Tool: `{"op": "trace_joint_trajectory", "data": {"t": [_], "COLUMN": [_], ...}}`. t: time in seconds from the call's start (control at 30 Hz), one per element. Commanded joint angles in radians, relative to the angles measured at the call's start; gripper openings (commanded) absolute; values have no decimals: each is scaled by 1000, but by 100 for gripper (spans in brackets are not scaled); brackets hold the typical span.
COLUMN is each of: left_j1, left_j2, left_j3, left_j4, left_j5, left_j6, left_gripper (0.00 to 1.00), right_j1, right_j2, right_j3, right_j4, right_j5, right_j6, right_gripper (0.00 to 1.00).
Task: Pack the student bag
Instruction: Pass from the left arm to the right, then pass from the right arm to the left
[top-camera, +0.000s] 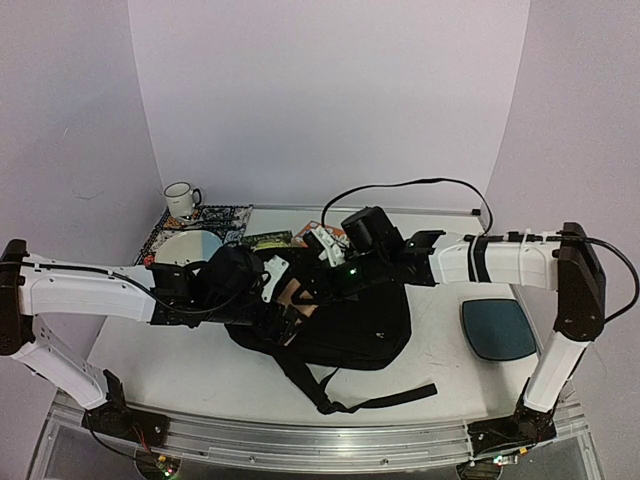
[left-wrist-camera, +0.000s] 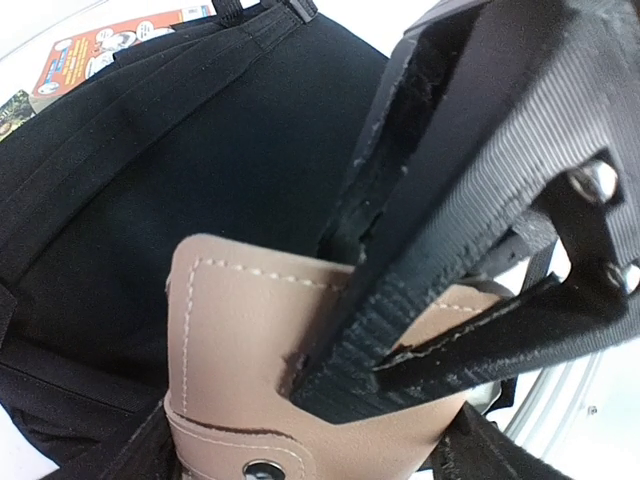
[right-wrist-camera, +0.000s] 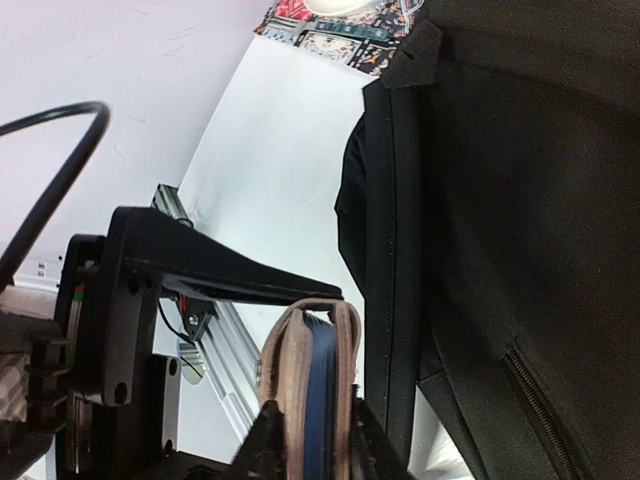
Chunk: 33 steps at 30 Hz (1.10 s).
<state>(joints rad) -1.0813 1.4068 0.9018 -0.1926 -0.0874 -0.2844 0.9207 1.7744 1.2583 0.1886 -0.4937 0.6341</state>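
The right end effector (right-wrist-camera: 310, 440) pinched a tan case (right-wrist-camera: 285, 350) above the student bag (right-wrist-camera: 500, 200); whether the left end effector still gripped the case was unclear.

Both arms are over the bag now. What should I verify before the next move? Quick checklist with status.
1. Grip of right claw on tan case: ok, pinched from both sides.
2. Release by left claw: cannot tell, it overlaps the case.
3. Case above student bag: ok.
4. Bag opening ready: cannot tell, arms hide it.
5. Trailing strap clear of both arms: ok.
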Motion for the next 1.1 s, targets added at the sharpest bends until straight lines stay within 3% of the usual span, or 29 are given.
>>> {"op": "trace_joint_trajectory", "data": {"t": [0.0,0.1,0.23,0.43,0.7,1.07], "left_j1": [-4,-1,45,198,204,204], "left_j2": [-50,-65,-83,-91,-71,0], "left_j3": [-13,-28,-57,-191,-266,-281], "left_j4": [79,84,109,315,538,849], "left_j5": [-44,-104,-86,155,248,337], "left_j6": [-29,-85,-191,-449,-661,-824], "left_gripper": [91,99,100,99,99,100], "right_j1": [-9,-20,-41,-54,-54,-53], "right_j2": [-43,-68,-120,-194,-303,-396], "right_j3": [-13,-24,-64,-148,-294,-429], "right_j4": [26,40,66,158,356,566], "right_j5": [-5,26,81,186,268,287], "right_j6": [-11,-20,-16,25,106,197], "right_gripper": [5,3,0,0,0,0]}}
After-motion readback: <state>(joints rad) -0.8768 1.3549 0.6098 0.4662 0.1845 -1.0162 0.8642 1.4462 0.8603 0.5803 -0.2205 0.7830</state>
